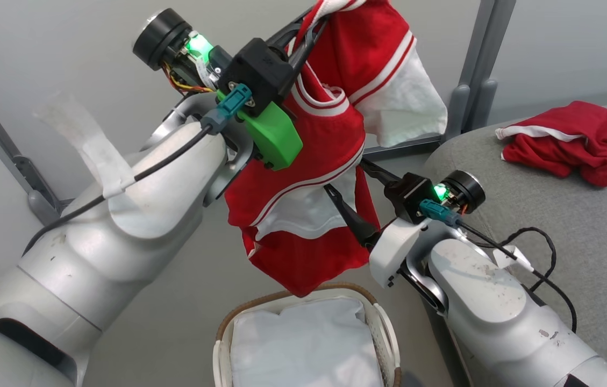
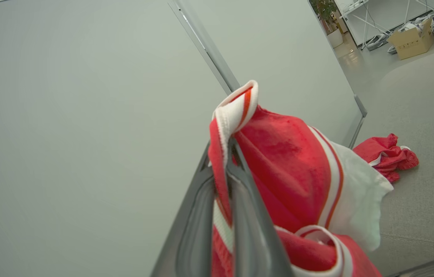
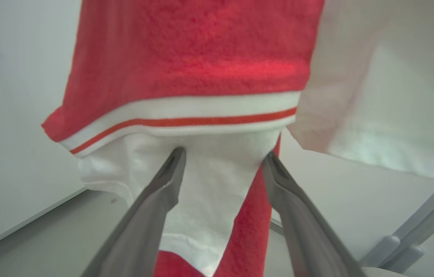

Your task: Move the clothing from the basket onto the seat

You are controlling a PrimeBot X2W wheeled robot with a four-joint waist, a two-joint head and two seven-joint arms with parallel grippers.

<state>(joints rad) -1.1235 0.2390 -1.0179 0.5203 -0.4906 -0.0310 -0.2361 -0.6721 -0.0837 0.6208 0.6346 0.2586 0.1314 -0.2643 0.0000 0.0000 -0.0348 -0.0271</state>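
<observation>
Holding a red garment (image 1: pixel 330 134) up over the basket (image 1: pixel 238 317).
Our left claw (image 2: pixel 221 154) is clenched on its white-trimmed edge, so it hangs over the basket, while our right claw (image 3: pixel 224 154) is released and straddles the hanging cloth. One red piece (image 1: pixel 566 142) lies on the seat. Next, we judge, we must close our right claw on the cloth and let go with the left.

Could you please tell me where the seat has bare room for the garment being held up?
The seat is bare between the crumpled red garment at its far side and the right forearm. Over the basket it is crowded: the held garment hangs by the open right gripper.
</observation>
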